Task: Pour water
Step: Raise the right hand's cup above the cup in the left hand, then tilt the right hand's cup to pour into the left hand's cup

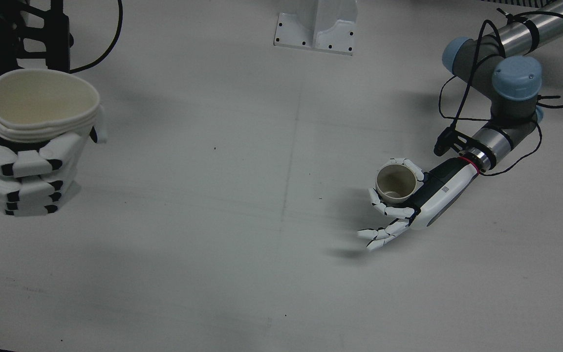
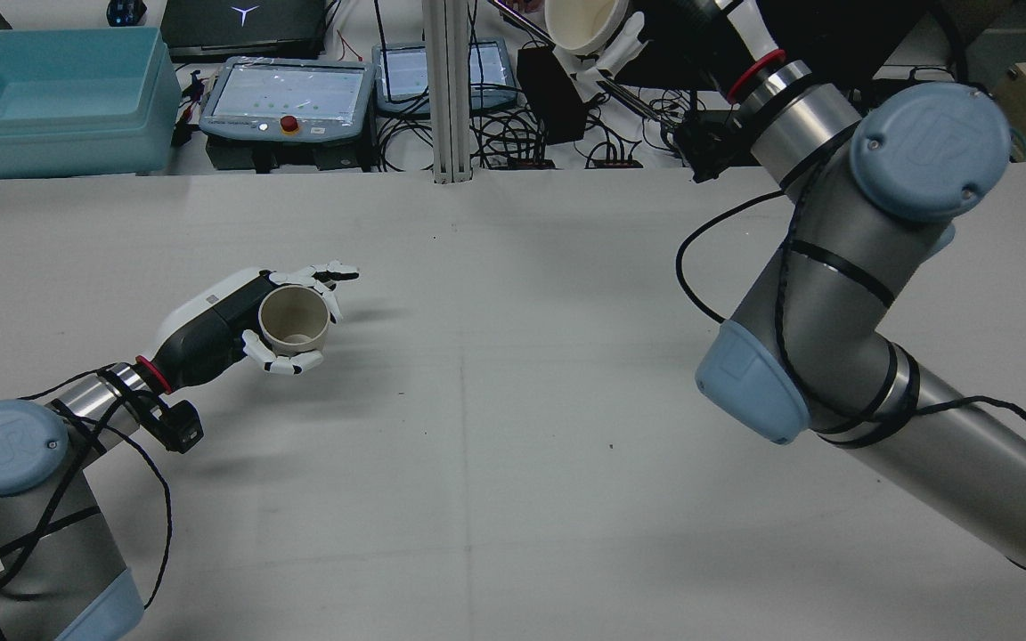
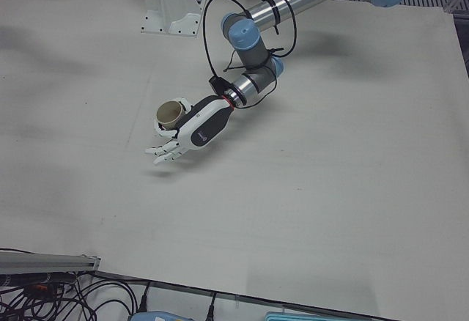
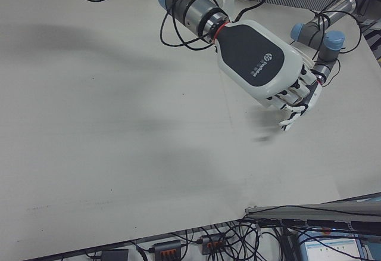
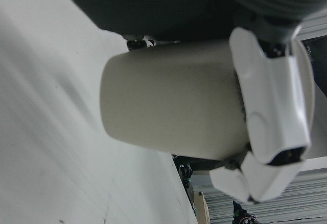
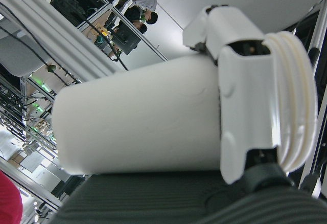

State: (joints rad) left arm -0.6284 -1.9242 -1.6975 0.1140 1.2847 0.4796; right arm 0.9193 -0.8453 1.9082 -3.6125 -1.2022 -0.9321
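My left hand (image 1: 423, 195) is shut on a small beige cup (image 1: 396, 183), upright and open at the top, low over the white table (image 1: 242, 220). Some of its fingers stretch out free past the cup. The hand (image 2: 210, 329) and cup (image 2: 293, 318) also show in the rear view, and the cup shows in the left-front view (image 3: 171, 114). My right hand (image 1: 22, 171) is shut on a larger white cup (image 1: 42, 105) with a ribbed rim, held high above the table. That cup shows in the rear view (image 2: 580, 22), tilted. I cannot see water in either cup.
An arm pedestal (image 1: 315, 27) stands at the table's back edge. Beyond the far edge are a blue bin (image 2: 50, 98), teach pendants (image 2: 286, 93) and a metal post (image 2: 446, 89). My right arm (image 2: 834, 294) reaches across the table's right half.
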